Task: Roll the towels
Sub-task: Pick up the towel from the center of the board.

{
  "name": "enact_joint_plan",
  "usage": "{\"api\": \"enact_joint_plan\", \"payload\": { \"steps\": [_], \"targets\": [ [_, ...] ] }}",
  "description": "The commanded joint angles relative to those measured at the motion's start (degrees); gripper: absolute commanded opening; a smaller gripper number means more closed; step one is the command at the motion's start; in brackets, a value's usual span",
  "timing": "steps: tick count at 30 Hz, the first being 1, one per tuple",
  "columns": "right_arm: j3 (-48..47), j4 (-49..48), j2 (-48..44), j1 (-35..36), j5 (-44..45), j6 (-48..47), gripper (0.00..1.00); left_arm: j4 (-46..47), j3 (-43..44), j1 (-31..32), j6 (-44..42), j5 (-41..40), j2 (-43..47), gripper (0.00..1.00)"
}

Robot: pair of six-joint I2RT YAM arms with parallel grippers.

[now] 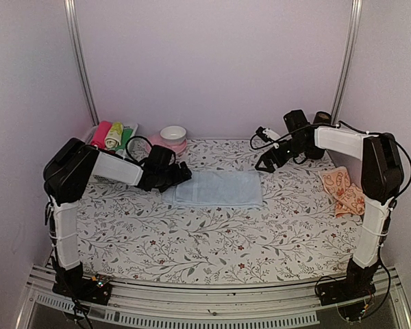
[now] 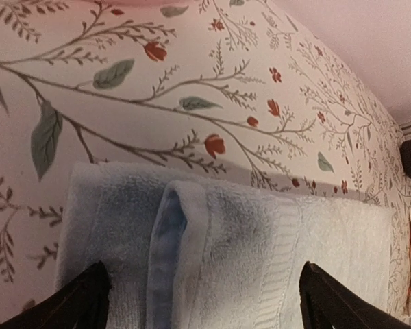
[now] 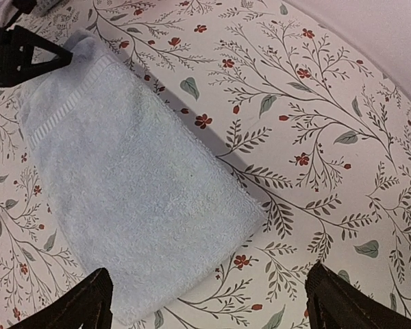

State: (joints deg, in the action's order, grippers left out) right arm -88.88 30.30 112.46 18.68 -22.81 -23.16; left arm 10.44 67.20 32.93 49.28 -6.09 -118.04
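Table sheet: white with a floral print, spread under both sets of jaws.
Pale blue towel: lies flat and unrolled, stretched between the two grippers. One short end sits under each.
Peach towel: crumpled, well outside the right jaws and beside that arm. It is untouched.
Left gripper: jaws spread wide and empty. A raised, doubled edge of the blue towel lies between the fingers.
Right gripper: jaws spread wide and empty, above the towel's opposite end. One towel corner sits between them.
Risk: closing on the doubled edge may catch only the top layer, so the roll would start skewed or loose. If one end leads the other, the roll could go cone-shaped. Pinching too deep may grab the sheet along with the towel.
Views: only the left wrist shows the lifted fold. The right wrist shows the towel's full outline and the other gripper at its far end. The overhead view places both towels.
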Motion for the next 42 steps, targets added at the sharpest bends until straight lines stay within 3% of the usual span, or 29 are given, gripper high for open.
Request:
{"api": "enact_joint_plan", "payload": {
  "steps": [1,12,29,36,42],
  "targets": [
    [0.5,-0.8,-2.2,-0.3,0.1,-0.3,0.99,-8.2,6.3,-2.1,-8.0,2.5,-6.1,0.97],
    [0.4,-0.7,-1.0,-0.3,-0.4,-0.4,0.99,-7.7,4.0,-2.4,-9.6,1.3,2.7,0.97],
    [0.4,-0.4,-1.1,-0.3,-2.0,-0.4,0.96,-8.7,5.3,-2.1,-8.6,3.9,-2.3,0.72],
    [0.4,-0.3,-1.0,-0.2,-2.0,-0.4,0.95,-8.6,5.1,-1.8,-8.8,3.7,-2.3,0.56],
    [0.4,-0.3,-0.9,-0.3,-2.3,-0.4,0.93,-8.7,5.1,-1.7,-9.3,3.2,-2.4,0.49]
  ]
}}
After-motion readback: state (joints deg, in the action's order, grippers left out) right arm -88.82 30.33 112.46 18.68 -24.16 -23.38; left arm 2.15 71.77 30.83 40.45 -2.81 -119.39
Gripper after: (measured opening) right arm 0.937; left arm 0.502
